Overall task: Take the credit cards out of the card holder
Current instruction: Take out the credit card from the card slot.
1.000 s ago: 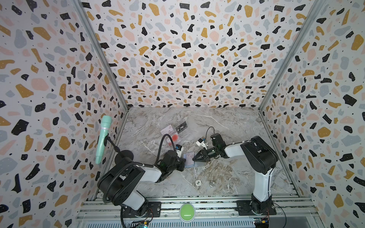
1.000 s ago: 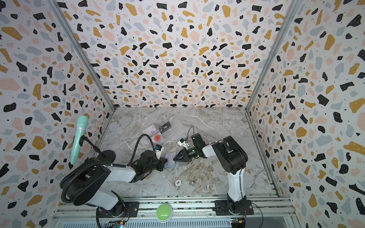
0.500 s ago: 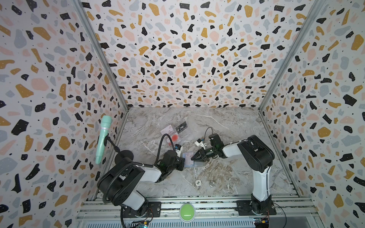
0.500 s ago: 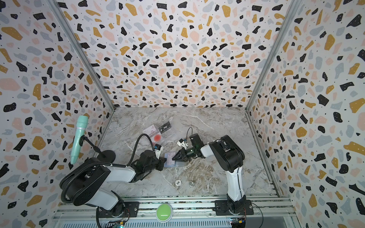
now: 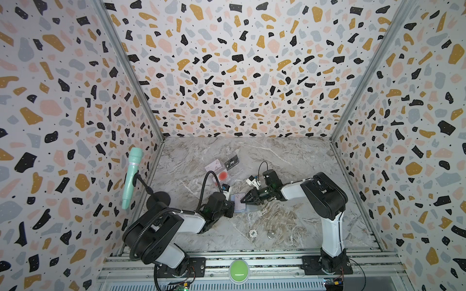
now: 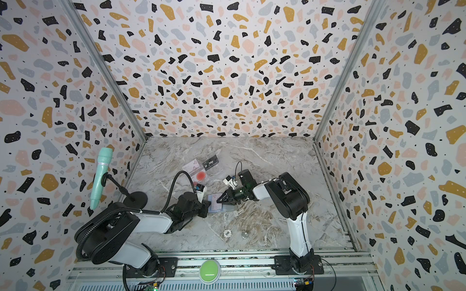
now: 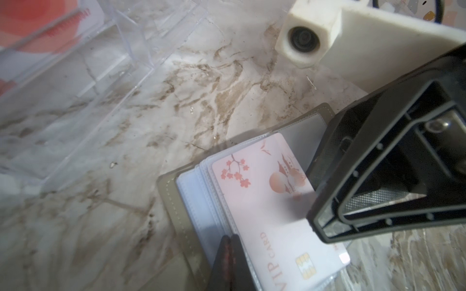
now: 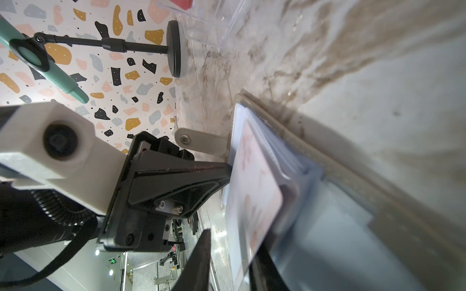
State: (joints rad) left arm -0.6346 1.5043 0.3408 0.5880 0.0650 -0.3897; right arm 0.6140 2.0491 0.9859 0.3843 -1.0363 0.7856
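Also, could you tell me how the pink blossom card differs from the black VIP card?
The pink blossom card is pale with pink blossoms and gold lettering; the black VIP card is black with white lettering. The pink blossom card sits on the open card holder; the black VIP card lies farther back, out of it. Both read VIP.

An open holder (image 6: 216, 205) is seen in the middle of the table (image 6: 264, 161). It is met by the left gripper (image 6: 208, 207) on one side and the right gripper (image 6: 217, 201) on the other. Three cards (image 6: 201, 175) are kept in a clear tray (image 6: 213, 173) behind it.
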